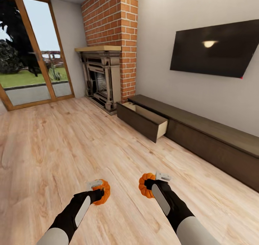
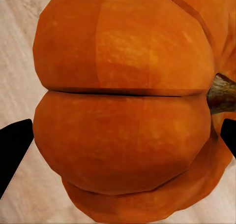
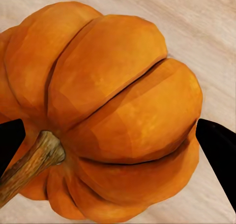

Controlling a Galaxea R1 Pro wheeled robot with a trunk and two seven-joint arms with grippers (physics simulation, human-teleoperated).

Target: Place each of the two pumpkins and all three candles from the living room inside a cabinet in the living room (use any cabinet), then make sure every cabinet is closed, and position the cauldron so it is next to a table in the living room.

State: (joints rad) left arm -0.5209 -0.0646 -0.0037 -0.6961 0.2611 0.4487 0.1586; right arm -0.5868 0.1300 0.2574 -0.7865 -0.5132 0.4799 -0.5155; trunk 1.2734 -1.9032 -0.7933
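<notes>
Two pumpkins, two grippers, one cabinet, one drawer pulled out.

At far left in the head view, a glass door in a wooden frame, lawn beyond. Next, a brick chimney over a fireplace with a pale mantel. Pale wood floor across the whole foreground.

Low in the head view, left of centre: left gripper clenched around the left pumpkin, held above the floor. Just right of centre: right gripper grasping the right pumpkin, at about the same height, the two pumpkins apart from each other.

Further right, against the wall: the long dark-brown cabinet, its leftmost drawer open, pale beige inside, nothing visible in it. Above, a black wall-mounted television with a lamp reflected in it.

From the left wrist view: left pumpkin very close, ribs and a deep crease plain, brown stem at one edge, dark fingers pressed at both flanks; none of that detail in the head view. From the right wrist view: right pumpkin with its stem angled toward the camera, dark fingertips on either side, floor planks behind.
</notes>
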